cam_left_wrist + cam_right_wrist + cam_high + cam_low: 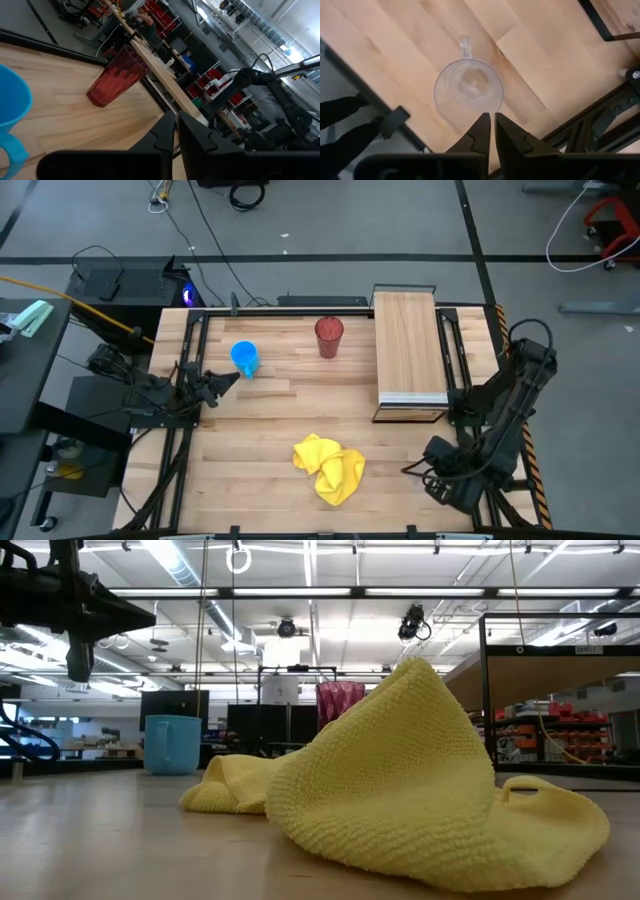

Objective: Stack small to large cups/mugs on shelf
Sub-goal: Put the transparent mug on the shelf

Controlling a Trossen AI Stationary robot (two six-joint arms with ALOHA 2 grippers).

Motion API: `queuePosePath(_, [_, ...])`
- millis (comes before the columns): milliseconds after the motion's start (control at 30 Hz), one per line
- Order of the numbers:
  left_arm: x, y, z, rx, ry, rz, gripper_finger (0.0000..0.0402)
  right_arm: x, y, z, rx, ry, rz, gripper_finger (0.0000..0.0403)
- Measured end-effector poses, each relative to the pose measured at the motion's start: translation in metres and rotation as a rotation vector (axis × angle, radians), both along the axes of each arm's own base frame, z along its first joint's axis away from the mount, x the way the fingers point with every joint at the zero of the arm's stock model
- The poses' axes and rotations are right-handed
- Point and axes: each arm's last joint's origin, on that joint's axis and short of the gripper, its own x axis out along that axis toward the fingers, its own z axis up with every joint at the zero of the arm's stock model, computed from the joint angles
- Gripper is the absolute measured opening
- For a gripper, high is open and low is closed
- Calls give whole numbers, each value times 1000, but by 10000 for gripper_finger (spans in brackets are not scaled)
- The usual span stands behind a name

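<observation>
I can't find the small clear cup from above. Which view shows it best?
The right wrist view: the clear cup sits on the tabletop just past the shut right gripper. I can't make it out in the other views.

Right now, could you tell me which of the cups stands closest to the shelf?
The dark red tumbler, upright just beside the shelf; the blue mug stands farther away, near the left gripper.

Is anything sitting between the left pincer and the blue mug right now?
Nothing visible. The left pincer hovers well above the blue mug's height, with only open air between them. The red tumbler stands beyond the mug, and the yellow cloth lies well aside.
</observation>
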Motion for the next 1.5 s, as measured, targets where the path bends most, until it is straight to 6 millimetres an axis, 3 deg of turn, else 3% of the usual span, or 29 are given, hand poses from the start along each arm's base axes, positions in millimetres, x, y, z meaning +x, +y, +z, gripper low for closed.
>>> queuePosePath(200, [0, 0, 0, 3, 4, 0, 34, 8, 3, -13, -41, 29, -6, 46])
queuePosePath(600, [0, -1, 0, 5, 2, -33, 28, -2, -10, -52, 0, 53, -92, 91])
queuePosePath(1233, [0, -1, -1, 8, 9, -34, 30, -3, -11, -65, 64, 28, -114, 87])
queuePosePath(1500, [1, -1, -1, 8, 9, -34, 36, 0, -14, -65, 55, 33, -128, 36])
